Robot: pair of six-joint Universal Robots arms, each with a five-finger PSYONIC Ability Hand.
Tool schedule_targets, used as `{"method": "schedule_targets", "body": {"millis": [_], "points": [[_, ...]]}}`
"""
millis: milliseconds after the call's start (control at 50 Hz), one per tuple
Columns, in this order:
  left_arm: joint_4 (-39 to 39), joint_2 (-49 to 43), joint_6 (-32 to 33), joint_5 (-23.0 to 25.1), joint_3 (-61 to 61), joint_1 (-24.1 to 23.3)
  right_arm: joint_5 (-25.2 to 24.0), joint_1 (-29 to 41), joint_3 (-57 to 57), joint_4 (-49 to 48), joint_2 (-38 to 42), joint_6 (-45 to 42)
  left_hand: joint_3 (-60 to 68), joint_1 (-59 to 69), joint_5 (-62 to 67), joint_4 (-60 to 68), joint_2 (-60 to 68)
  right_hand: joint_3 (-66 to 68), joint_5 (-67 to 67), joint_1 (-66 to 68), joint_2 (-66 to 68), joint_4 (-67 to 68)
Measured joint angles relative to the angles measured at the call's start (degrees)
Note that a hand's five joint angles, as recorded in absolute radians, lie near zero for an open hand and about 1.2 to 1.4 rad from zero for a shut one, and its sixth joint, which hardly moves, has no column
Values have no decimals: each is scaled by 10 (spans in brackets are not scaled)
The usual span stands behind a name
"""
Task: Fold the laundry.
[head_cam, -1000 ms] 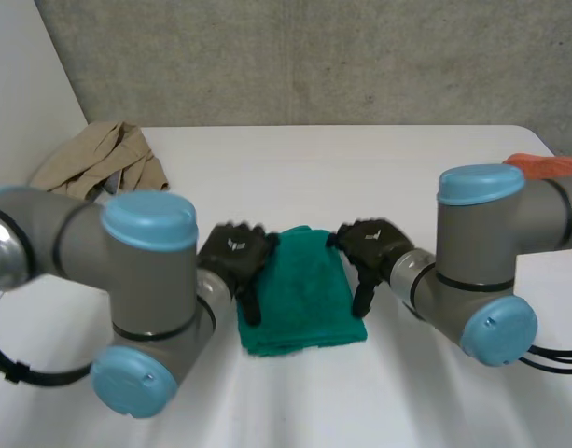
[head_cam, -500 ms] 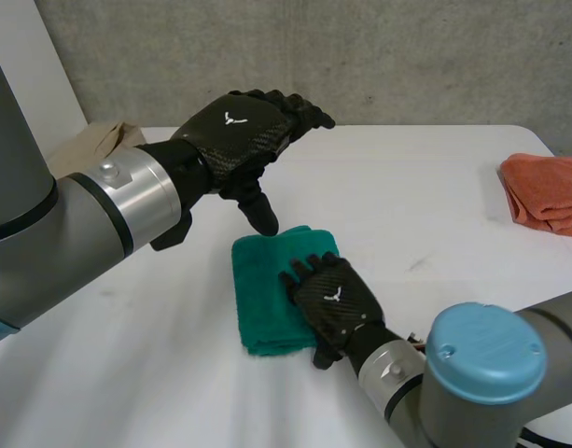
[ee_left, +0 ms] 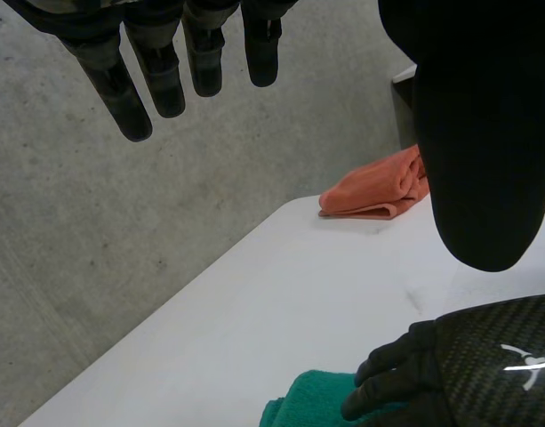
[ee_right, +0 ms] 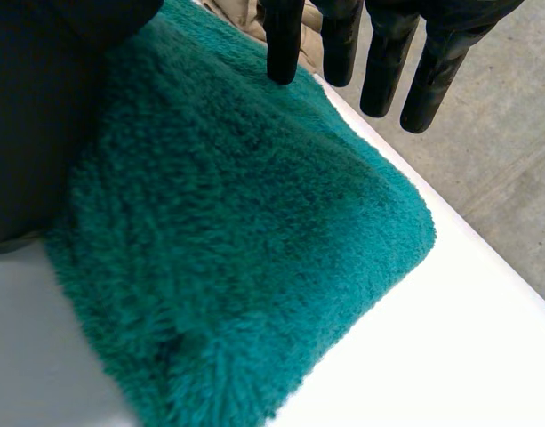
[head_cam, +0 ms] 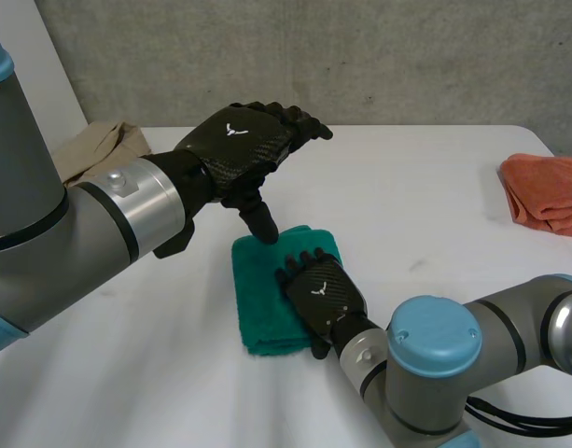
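The folded teal fluffy towel [head_cam: 262, 303] sat mid-frame on the white table [head_cam: 425, 187]. The right hand [head_cam: 321, 291] lay over its right half, fingers straight, gripping nothing. The left hand [head_cam: 241, 145] hovered above it, fingers loose, empty. A folded orange cloth [head_cam: 545, 191] lay far right, a crumpled beige garment [head_cam: 99, 151] upper left.

Head view looks down; all views share towel [head_cam: 262, 299].

The flat white table [head_cam: 435, 187] carried three cloths. A folded fluffy green towel [head_cam: 258, 308] lay near the middle. A folded orange cloth [head_cam: 547, 191] sat at the right edge — well apart from it — and a crumpled tan cloth [head_cam: 94, 154] lay at the far left corner.
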Motion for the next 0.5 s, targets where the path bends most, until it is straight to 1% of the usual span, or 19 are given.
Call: {"method": "schedule_targets", "body": {"millis": [280, 340, 380, 400, 420, 440, 460, 500], "points": [[1, 3, -1, 0, -6, 1, 7, 1, -72, 5, 35, 3, 0, 0, 0, 0, 0, 41, 30, 35, 40, 32], [1, 3, -1, 0, -7, 1, 8, 1, -89, 7, 45, 3, 0, 0, 0, 0, 0, 124, 92, 114, 127, 115], [1, 3, -2, 0, -8, 1, 8, 1, -99, 7, 51, 4, 0, 0, 0, 0, 0, 245, 204, 220, 255, 236], [1, 3, -2, 0, -8, 0, 8, 0, -104, 7, 54, 4, 0, 0, 0, 0, 0, 275, 233, 245, 279, 266], [1, 4, -2, 0, -8, 0, 7, 0, -109, 8, 56, 4, 0, 0, 0, 0, 0, 340, 298, 300, 354, 331], [1, 4, -2, 0, -8, 0, 7, 0, -110, 8, 57, 4, 0, 0, 0, 0, 0, 340, 298, 300, 354, 331], [1, 3, -3, 0, -8, 0, 7, 0, -119, 8, 60, 5, 0, 0, 0, 0, 0, 497, 454, 412, 508, 490], [2, 3, -4, 0, -8, 0, 6, -1, -125, 9, 61, 6, 0, 0, 0, 0, 0, 533, 496, 427, 542, 531]]}}
